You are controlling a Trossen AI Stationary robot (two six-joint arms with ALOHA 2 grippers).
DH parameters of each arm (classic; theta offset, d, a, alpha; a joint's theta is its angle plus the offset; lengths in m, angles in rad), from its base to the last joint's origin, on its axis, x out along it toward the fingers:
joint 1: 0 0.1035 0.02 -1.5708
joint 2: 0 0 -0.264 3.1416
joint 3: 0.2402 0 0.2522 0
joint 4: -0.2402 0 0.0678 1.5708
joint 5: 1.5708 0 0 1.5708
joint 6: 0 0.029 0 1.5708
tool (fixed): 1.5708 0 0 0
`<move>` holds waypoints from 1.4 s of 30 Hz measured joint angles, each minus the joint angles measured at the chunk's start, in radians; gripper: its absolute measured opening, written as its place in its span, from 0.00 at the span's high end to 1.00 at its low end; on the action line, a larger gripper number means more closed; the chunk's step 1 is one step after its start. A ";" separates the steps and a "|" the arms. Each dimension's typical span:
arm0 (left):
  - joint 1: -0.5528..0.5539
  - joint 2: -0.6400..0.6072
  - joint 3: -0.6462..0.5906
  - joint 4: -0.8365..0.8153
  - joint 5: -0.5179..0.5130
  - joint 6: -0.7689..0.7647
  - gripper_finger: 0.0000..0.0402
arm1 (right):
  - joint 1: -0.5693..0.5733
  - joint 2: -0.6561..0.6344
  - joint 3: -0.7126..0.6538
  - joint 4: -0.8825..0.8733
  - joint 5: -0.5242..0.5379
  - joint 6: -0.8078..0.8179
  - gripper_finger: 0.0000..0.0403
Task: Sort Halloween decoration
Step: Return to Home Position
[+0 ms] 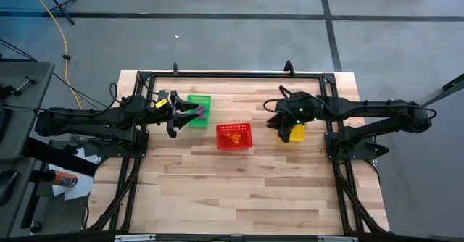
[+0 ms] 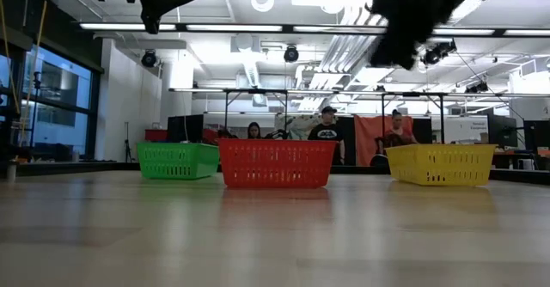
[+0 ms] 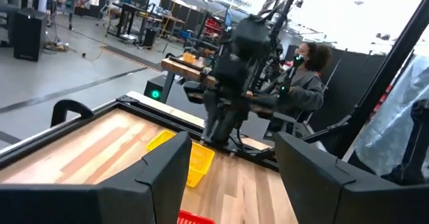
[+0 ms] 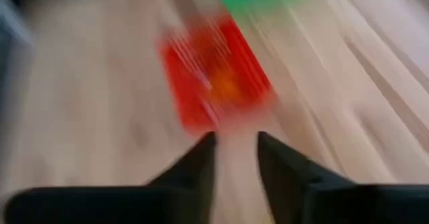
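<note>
High view: left end effector [image 1: 175, 120] hung beside green basket [image 1: 206, 98], right end effector [image 1: 280, 120] at yellow basket [image 1: 297, 135]. Colours kept apart: purple trinkets [image 1: 198, 111] in green, orange trinkets [image 1: 233, 135] in red basket [image 1: 220, 128].
Low view: both arms raised above baskets.
Left wrist view: released, half open, empty.
Right wrist view: narrowly parted, empty.

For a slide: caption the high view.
Left gripper at green plastic mesh basket, right gripper over yellow basket, red basket with orange trinkets between, on wooden table.

Purple trinkets [image 1: 198, 111] occupy the green basket [image 1: 205, 99], orange trinkets [image 1: 233, 135] the red basket [image 1: 235, 125].
</note>
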 joint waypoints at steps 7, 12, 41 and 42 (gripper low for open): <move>-0.001 -0.001 0.000 0.036 0.001 -0.036 0.50 | 0.028 0.095 -0.040 0.650 -0.075 0.192 0.95; -0.023 -0.046 0.000 0.084 0.015 0.028 0.63 | 0.028 0.147 0.022 0.782 -0.108 0.143 0.99; -0.136 -0.442 -0.454 0.396 0.037 -0.005 1.00 | 0.005 0.125 0.200 0.552 -0.142 0.124 1.00; -0.136 -0.451 -0.454 0.367 0.037 -0.014 1.00 | 0.005 0.121 0.204 0.530 -0.142 0.123 1.00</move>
